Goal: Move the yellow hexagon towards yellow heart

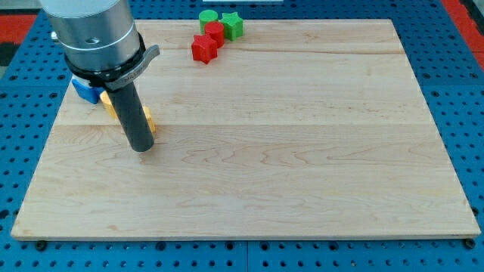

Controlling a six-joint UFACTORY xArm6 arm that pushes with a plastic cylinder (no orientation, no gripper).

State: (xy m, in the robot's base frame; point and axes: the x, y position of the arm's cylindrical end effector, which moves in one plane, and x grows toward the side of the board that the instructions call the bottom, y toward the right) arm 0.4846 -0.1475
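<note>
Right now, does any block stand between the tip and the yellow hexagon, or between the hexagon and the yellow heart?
Nothing visible does. My tip sits right beside a yellow block, and the rod hides most of it and another yellow piece, so I cannot tell hexagon from heart.

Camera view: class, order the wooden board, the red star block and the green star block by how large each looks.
1. wooden board, by far the largest.
2. red star block and green star block look alike, so I leave them unranked.

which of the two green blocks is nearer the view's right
The green star-shaped block, at the view's top. The other, a rounder green block, sits to its left, with the red blocks just below the pair.
</note>
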